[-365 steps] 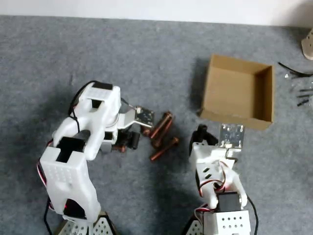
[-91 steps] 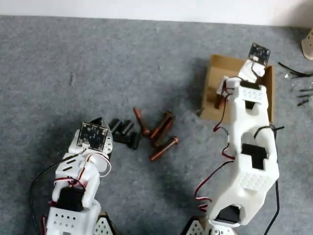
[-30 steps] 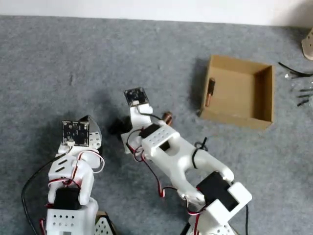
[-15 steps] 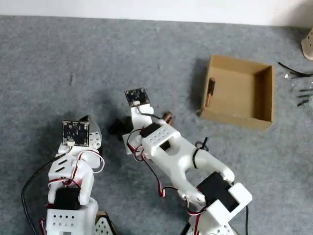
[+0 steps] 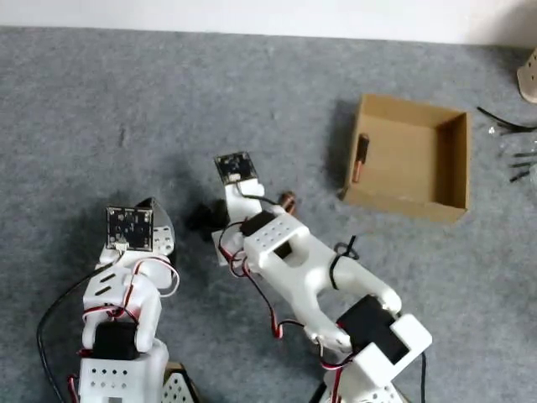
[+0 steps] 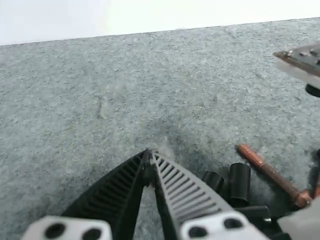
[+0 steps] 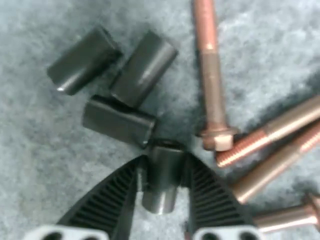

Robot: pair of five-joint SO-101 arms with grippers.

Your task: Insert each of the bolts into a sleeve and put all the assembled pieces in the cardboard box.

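Note:
In the right wrist view my right gripper (image 7: pixel 164 161) is closing on a black sleeve (image 7: pixel 161 180) lying on the grey carpet. Three more sleeves (image 7: pixel 120 122) lie just beyond it. Several copper bolts (image 7: pixel 210 70) lie beside them. In the high view the right arm (image 5: pixel 285 252) stretches over the pile, with one bolt head (image 5: pixel 287 200) showing. The cardboard box (image 5: pixel 449 159) holds one assembled piece (image 5: pixel 361 158) against its left wall. My left gripper (image 6: pixel 149 156) is shut and holds nothing, hanging short of the sleeves (image 6: pixel 239 177) and a bolt (image 6: pixel 272 172).
The grey carpet (image 5: pixel 168 92) covers the table. Loose black parts (image 5: pixel 516 155) and a pale object (image 5: pixel 529 75) lie at the far right edge, beyond the box. The left arm (image 5: pixel 126 277) stands at the lower left.
The right arm has come back from over the box to the pile, leaving an assembled piece in the box. The left arm has drawn back. Over the last second only the right gripper moves, slightly.

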